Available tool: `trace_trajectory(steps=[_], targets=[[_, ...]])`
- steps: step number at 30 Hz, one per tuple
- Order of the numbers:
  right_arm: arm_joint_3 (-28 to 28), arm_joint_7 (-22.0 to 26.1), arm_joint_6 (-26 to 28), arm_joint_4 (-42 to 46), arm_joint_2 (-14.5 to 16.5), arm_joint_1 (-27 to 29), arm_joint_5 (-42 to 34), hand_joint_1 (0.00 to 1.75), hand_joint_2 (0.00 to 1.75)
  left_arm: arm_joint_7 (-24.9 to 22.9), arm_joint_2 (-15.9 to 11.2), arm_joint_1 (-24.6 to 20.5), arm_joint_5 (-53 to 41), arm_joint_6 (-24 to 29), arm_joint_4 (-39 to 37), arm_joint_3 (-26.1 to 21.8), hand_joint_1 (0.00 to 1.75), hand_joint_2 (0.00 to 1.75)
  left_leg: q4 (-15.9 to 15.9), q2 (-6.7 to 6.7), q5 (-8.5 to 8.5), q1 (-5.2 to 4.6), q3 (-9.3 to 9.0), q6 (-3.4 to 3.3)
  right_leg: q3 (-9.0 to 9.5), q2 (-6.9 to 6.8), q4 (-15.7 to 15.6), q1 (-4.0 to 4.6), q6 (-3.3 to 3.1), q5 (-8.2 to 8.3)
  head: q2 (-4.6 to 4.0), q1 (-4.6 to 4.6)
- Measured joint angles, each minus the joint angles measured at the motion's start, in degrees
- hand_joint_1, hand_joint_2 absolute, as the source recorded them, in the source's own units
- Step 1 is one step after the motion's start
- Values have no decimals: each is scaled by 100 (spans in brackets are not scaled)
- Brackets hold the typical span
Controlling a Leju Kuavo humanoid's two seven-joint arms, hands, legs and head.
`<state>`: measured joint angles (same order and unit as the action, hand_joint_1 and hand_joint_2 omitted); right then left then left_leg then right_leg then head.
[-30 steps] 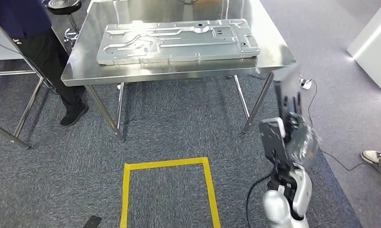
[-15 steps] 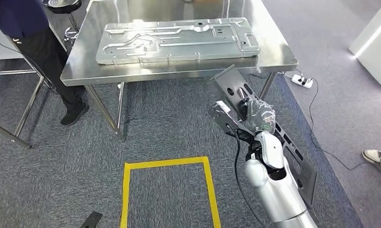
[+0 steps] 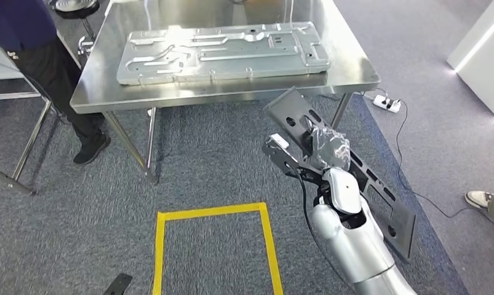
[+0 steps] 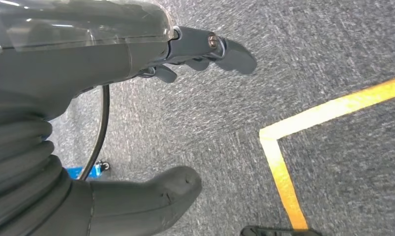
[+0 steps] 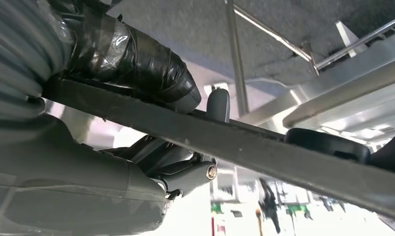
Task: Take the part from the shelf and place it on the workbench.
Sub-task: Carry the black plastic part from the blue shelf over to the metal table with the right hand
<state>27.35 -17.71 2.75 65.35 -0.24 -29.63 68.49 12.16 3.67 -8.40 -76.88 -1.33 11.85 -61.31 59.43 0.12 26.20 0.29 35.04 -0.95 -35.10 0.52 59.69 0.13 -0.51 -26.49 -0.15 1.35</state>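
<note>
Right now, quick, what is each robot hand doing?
Left hand: open, holding nothing, fingers apart above the carpet.
Right hand: gripping the long dark part, thumb on one face and fingers on the other.

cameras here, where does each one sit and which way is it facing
Head view: high on the body, looking down at the steel table, carpet and right hand holding the dark panel.
Left wrist view: behind the left hand, facing carpet and yellow tape.
Right wrist view: behind the right hand, looking along the panel's edge toward the table's underside.
Shared: panel, table, tape.
</note>
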Motion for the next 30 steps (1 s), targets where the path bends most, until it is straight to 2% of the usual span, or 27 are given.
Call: trace_trajectory(steps=[2, 3, 4, 6, 7, 8, 9, 11, 13, 15, 18, 20, 22, 23, 24, 25, 27, 28, 30], targets=[[130, 18, 457, 60, 1, 22, 269, 175, 175, 14, 1, 8, 27, 8, 0, 1, 0, 175, -47, 1, -26, 27, -17, -52, -7, -7, 20, -3, 62, -34, 0, 2], [183, 40, 709, 123, 1, 36, 417, 175, 175, 22, 2, 10, 40, 11, 0, 2, 0, 175, -76, 4, -41, 45, -33, -86, -46, -11, 120, -7, 95, -110, 0, 2], [221, 71, 921, 203, 1, 55, 550, 175, 175, 29, 3, 10, 47, 13, 0, 4, 0, 175, -101, 8, -52, 63, -49, -115, -137, -15, 326, -15, 126, -238, 0, 3], [279, 130, 1195, 372, 1, 129, 770, 175, 175, 42, 3, 10, 52, 14, 0, 15, 0, 175, -105, 10, -49, 63, -57, -147, -463, -19, 999, -49, 177, -556, 0, 4], [302, 159, 1270, 454, 1, 185, 847, 175, 175, 49, 3, 12, 57, 14, 0, 23, 0, 175, -103, 10, -45, 63, -59, -150, -627, -20, 1307, -68, 198, -652, 0, 4], [318, 186, 1318, 532, 1, 242, 904, 175, 175, 56, 4, 14, 64, 13, 0, 32, 0, 175, -100, 8, -40, 64, -62, -149, -720, -23, 1459, -85, 215, -649, 0, 4], [330, 213, 1353, 608, 1, 288, 943, 175, 175, 63, 5, 14, 71, 11, 0, 40, 0, 175, -93, 5, -31, 65, -65, -144, -716, -26, 1410, -102, 226, -543, 0, 5], [348, 255, 1386, 743, 2, 328, 977, 175, 175, 69, 9, 11, 79, 8, 0, 59, 0, 175, -73, 2, -2, 68, -79, -116, -427, -42, 762, -127, 222, -151, 0, 5], [369, 300, 1392, 846, 14, 337, 973, 175, 175, 72, 13, 5, 75, 9, 0, 97, 0, 175, -52, 3, 33, 50, -84, -59, -135, -55, 151, -108, 187, 51, 0, 3], [384, 341, 1392, 892, 37, 369, 944, 175, 175, 74, 15, 0, 69, 11, 0, 130, 0, 175, -61, 8, 49, 37, -92, 11, -61, -46, 1, -69, 130, 33, 0, 1], [399, 381, 1393, 920, 82, 435, 880, 175, 175, 75, 22, -5, 68, 17, 0, 144, 0, 175, 36, 13, 137, 62, -74, 109, -11, -28, -58, -86, 10, 45, 0, -1], [410, 398, 1393, 931, 126, 462, 857, 175, 175, 73, 24, -3, 69, 23, 0, 146, 0, 175, 543, 9, 406, 76, 163, 142, 39, -32, -92, -93, -60, 37, 0, -2], [418, 407, 1392, 931, 151, 499, 852, 175, 175, 72, 23, 7, 69, 27, 0, 146, 0, 175, 1278, 8, 692, 80, 549, 162, 68, -33, -93, -78, -100, 8, 0, -3], [421, 407, 1392, 931, 156, 523, 851, 175, 175, 72, 23, 15, 69, 28, 0, 146, 0, 175, 1498, 7, 717, 81, 683, 169, 87, -31, -92, -71, -105, -10, 0, -4], [423, 407, 1392, 931, 158, 543, 850, 175, 175, 72, 24, 20, 69, 28, 0, 146, 0, 175, 1505, 8, 629, 81, 716, 167, 113, -26, -90, -67, -102, -31, 0, -4], [423, 407, 1392, 931, 162, 557, 850, 175, 175, 72, 24, 23, 70, 28, 0, 146, 0, 175, 1295, 8, 444, 81, 639, 157, 148, -20, -89, -65, -93, -56, 0, -4], [423, 408, 1392, 931, 176, 564, 849, 175, 175, 72, 20, 21, 70, 28, 0, 146, 0, 175, 538, 5, 39, 66, 290, 111, 228, -9, -83, -54, -56, -120, 0, -4], [423, 408, 1393, 931, 183, 562, 849, 175, 175, 72, 19, 17, 71, 28, 0, 146, 0, 175, 231, 3, -60, 52, 139, 82, 251, -4, -79, -46, -30, -147, 0, -4], [423, 409, 1394, 932, 191, 565, 847, 175, 175, 71, 17, 13, 74, 28, 0, 147, 0, 175, -17, -2, -52, 22, 18, 32, 269, 2, -74, -30, 32, -166, 0, -3]])
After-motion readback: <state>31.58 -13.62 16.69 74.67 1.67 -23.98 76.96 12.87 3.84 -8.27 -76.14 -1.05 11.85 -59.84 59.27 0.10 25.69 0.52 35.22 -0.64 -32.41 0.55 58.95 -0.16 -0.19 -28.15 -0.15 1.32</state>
